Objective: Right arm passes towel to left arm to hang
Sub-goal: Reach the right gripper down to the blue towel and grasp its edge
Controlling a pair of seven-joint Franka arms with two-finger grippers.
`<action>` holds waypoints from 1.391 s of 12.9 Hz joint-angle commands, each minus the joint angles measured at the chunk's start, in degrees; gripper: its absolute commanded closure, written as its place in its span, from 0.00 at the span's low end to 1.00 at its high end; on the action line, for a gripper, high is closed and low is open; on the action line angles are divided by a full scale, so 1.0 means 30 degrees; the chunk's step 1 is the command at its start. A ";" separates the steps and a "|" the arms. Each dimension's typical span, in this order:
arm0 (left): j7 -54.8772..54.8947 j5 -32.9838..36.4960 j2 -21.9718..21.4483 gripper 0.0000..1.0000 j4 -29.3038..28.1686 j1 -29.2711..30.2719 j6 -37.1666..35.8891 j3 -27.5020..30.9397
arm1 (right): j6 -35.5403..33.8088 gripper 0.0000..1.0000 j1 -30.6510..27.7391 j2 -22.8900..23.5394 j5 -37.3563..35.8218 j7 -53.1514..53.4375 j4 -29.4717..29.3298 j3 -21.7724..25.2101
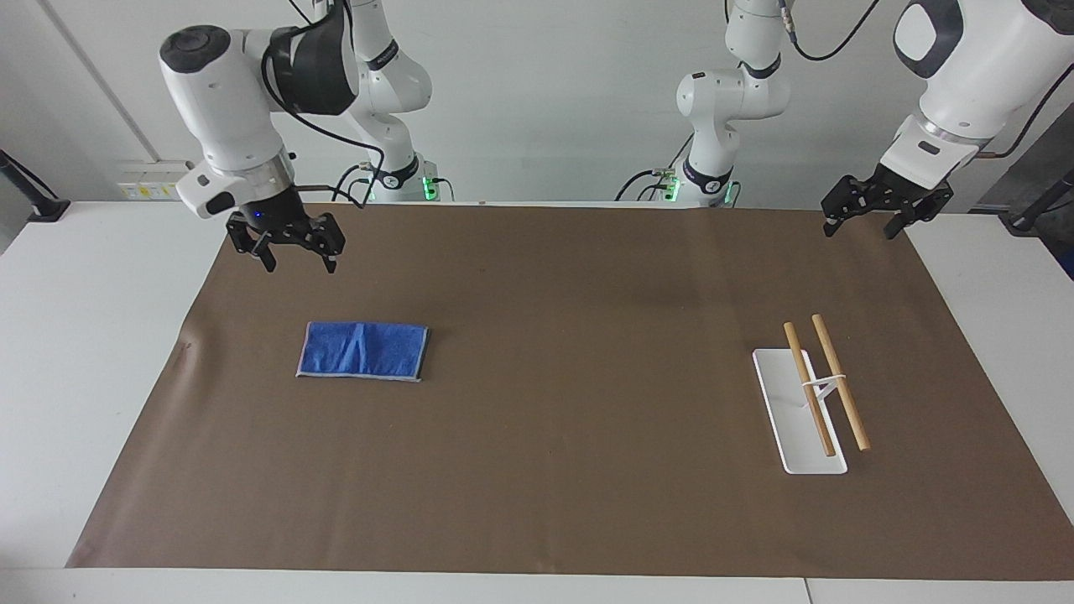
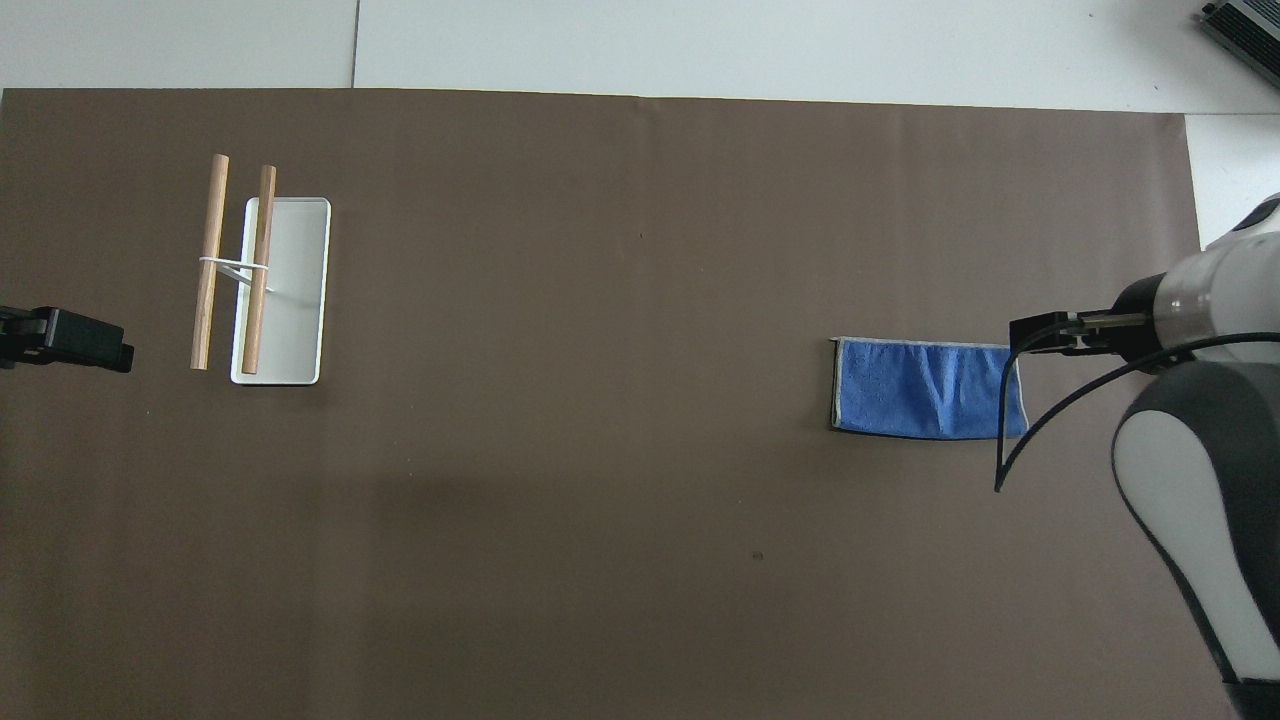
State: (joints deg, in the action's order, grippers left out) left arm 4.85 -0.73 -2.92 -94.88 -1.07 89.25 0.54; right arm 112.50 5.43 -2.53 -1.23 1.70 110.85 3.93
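Note:
The blue towel (image 1: 362,351) lies flat and folded on the brown mat, toward the right arm's end of the table; it also shows in the overhead view (image 2: 925,388). My right gripper (image 1: 299,265) is open and empty, up in the air over the mat close to the towel's edge; in the overhead view it shows with much of the arm, at the towel's end. My left gripper (image 1: 860,226) is open and empty, waiting over the mat's corner at the left arm's end. The rack (image 1: 810,411) has two wooden rods (image 1: 837,382) on a white base.
The brown mat (image 1: 570,470) covers most of the white table (image 1: 75,335). The rack also shows in the overhead view (image 2: 290,300), with the left gripper's fingertip (image 2: 80,340) beside it. A black cable (image 2: 1040,420) hangs from the right arm over the towel's end.

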 commanded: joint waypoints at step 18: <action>-0.0241 0.0479 -0.0344 0.00 -0.0308 -0.0024 -0.0160 -0.0033 | 1.3916 0.18 -0.0463 0.3832 0.0086 -0.1562 0.8197 -0.0195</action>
State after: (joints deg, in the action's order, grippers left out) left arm 4.85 -0.73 -2.92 -94.88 -1.07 89.25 0.54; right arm 152.65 4.81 9.11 -1.22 -1.56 134.54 3.87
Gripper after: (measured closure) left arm 0.000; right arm 0.000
